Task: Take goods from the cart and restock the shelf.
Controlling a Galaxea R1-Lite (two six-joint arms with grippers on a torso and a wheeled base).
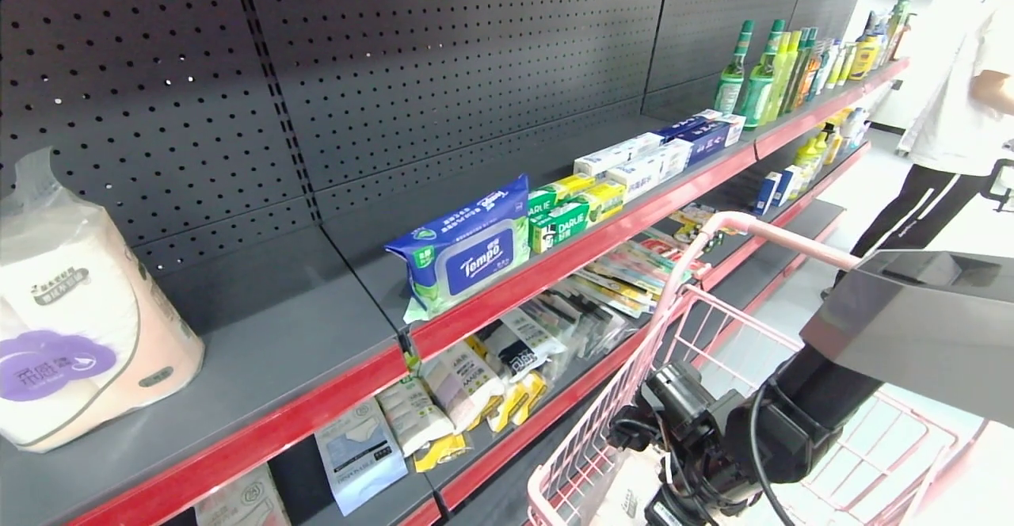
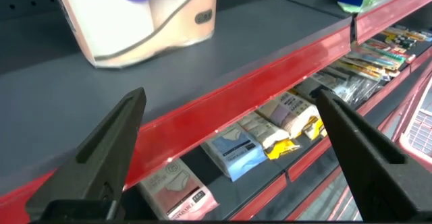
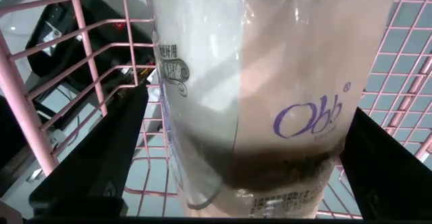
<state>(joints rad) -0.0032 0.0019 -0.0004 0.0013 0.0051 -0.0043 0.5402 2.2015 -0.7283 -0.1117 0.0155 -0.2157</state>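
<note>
Right gripper (image 3: pixel 246 102) is down inside the pink wire cart (image 1: pixel 741 225). Jaws are still open around the sides of a clear-wrapped pack of white and pink paper rolls (image 3: pixel 270 82), which is not out of the cart yet.

Left gripper (image 2: pixel 229 96): jaws wide open, empty, above the front edge of the grey red-lipped shelf (image 1: pixel 277 328).

A similar wrapped roll pack (image 1: pixel 79 312) already sits at the shelf's left end.

My read: one pack is stocked. For this one, lift, carry and place are all still to do.

Pink wire cart (image 1: pixel 796 242), red-edged grey shelf (image 1: pixel 277 336), black perforated backboard (image 1: pixel 444 59), white-pink tissue pack (image 3: pixel 270 96)
</note>
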